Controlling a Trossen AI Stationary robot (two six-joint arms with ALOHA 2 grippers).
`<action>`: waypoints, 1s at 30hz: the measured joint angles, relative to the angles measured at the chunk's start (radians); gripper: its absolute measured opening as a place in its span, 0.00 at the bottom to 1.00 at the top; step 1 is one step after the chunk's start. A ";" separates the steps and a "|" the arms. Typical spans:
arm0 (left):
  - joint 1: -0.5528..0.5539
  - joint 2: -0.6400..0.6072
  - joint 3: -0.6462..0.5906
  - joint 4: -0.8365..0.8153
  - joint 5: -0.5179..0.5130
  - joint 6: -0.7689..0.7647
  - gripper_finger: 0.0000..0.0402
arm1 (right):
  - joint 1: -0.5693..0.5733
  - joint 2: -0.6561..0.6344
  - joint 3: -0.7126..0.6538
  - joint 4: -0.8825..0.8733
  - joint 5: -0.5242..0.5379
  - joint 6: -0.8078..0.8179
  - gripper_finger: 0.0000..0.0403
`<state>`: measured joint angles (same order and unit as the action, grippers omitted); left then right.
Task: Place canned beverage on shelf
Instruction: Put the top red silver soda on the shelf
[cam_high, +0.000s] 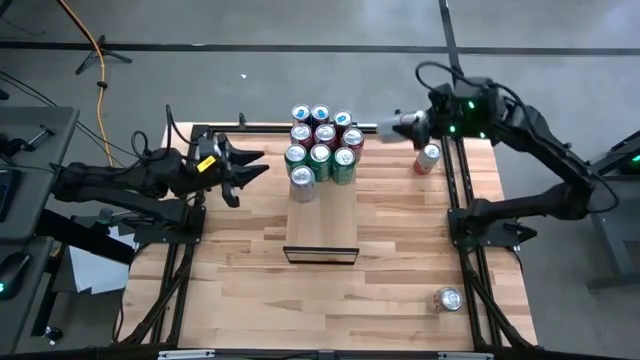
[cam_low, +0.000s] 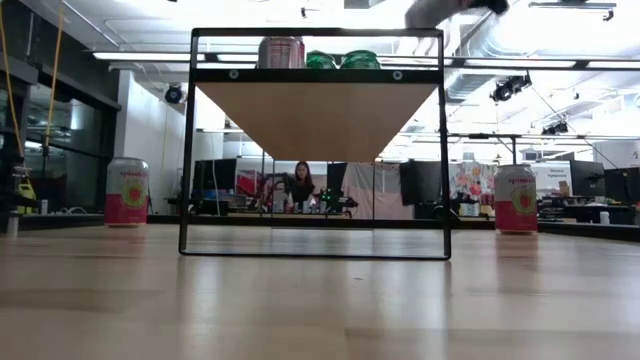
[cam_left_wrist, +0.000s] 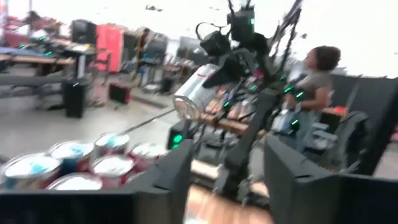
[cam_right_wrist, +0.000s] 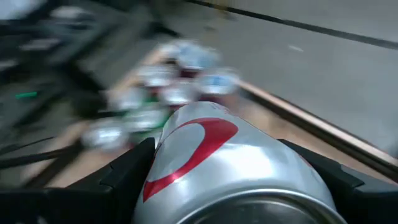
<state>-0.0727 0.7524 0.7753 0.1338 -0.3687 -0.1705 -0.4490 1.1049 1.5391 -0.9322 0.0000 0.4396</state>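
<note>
Your pale wooden shelf (cam_high: 322, 215) sits mid-surface, its far end packed with upright cans (cam_high: 322, 150). Right hand (cam_high: 392, 125) pinches a silver-and-red can (cam_high: 382, 127) lying sideways, just beside that cluster. Left hand (cam_high: 250, 167) is spread, empty, opposite.

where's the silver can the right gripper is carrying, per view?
High: silver can held sideways, right of the can cluster on the shelf.
Low: blurred at the top edge, right of centre.
Left wrist: centre, silver can in the air.
Right wrist: fills the foreground between the fingers.
Shared landmark: the can cluster.
</note>
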 joint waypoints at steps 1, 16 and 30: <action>0.000 0.012 0.000 0.036 0.018 -0.001 0.37 | 0.055 -0.003 0.000 0.033 0.007 0.008 0.72; 0.000 0.344 0.403 -0.212 0.335 -0.071 0.87 | 0.515 0.181 0.000 0.541 -0.034 -0.160 0.72; 0.000 0.487 0.568 -0.472 0.493 -0.179 0.89 | 0.557 0.306 0.000 0.546 -0.058 -0.244 0.72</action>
<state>-0.0727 1.2398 1.3437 -0.3383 0.1247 -0.3492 0.1078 1.4106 1.5391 -0.3864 -0.0580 0.1955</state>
